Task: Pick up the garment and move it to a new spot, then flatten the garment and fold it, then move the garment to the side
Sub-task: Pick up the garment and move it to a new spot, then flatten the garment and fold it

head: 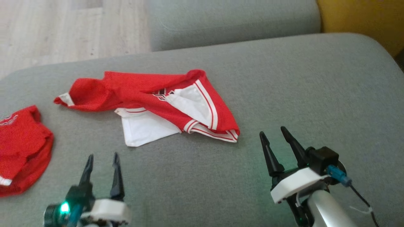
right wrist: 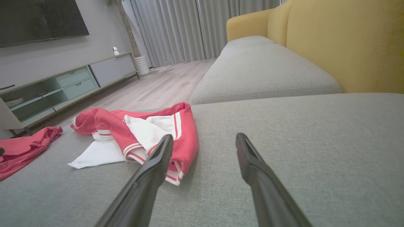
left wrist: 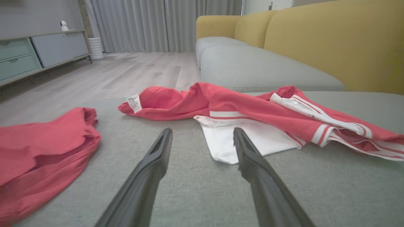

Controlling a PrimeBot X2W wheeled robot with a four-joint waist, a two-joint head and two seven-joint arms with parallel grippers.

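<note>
L gripper [head: 103, 155] open, R gripper [head: 272, 131] open, neither touching garment [head: 132, 90]

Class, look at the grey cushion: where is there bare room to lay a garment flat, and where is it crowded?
Widest bare patch: the cushion right of the red-and-white garment, toward the yellow backrest. A narrower strip runs between that garment and the left gripper and right gripper. Crowded: the left, beside a second red garment.

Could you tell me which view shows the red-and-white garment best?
Head view: the whole red-and-white garment lies unobstructed. Left wrist view crops one end; in the right wrist view a claw finger overlaps it.
</note>
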